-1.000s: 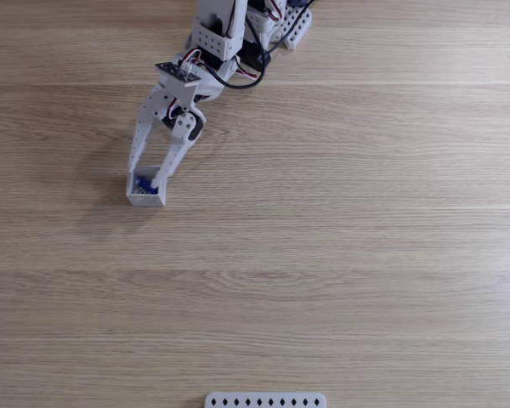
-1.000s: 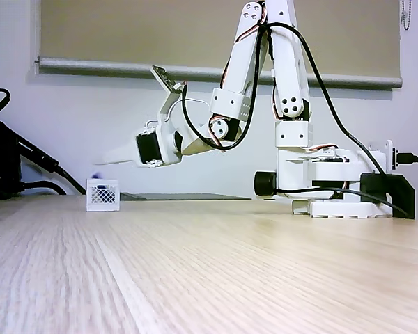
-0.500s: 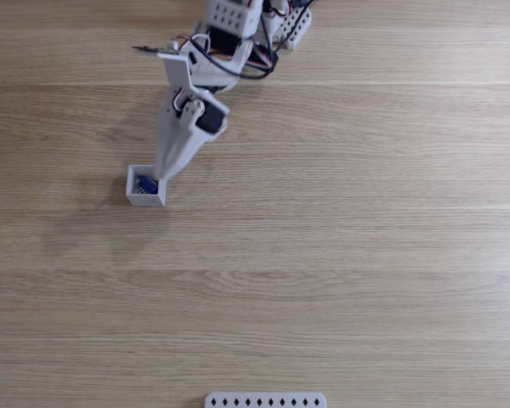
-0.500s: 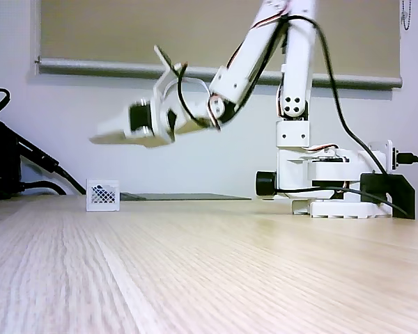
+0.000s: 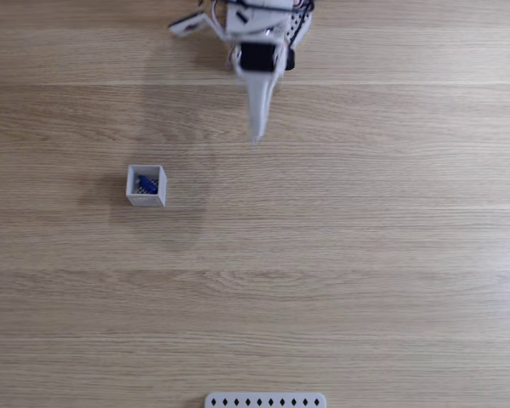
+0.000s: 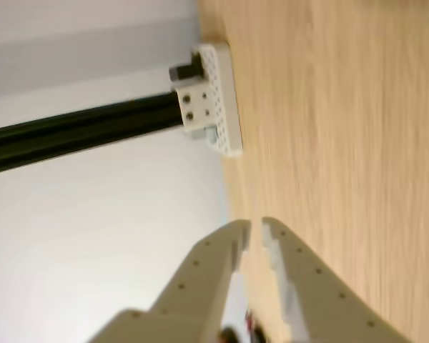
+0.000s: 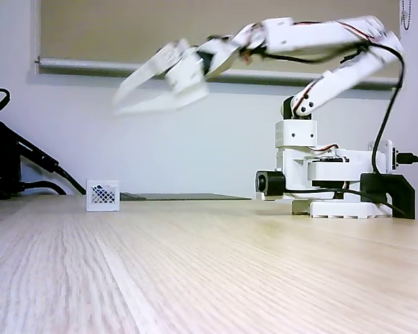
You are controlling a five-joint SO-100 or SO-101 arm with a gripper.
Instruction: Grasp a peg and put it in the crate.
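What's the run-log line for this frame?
peg: in crate | gripper: empty, jaws nearly closed, raised clear of crate | phase: post-drop
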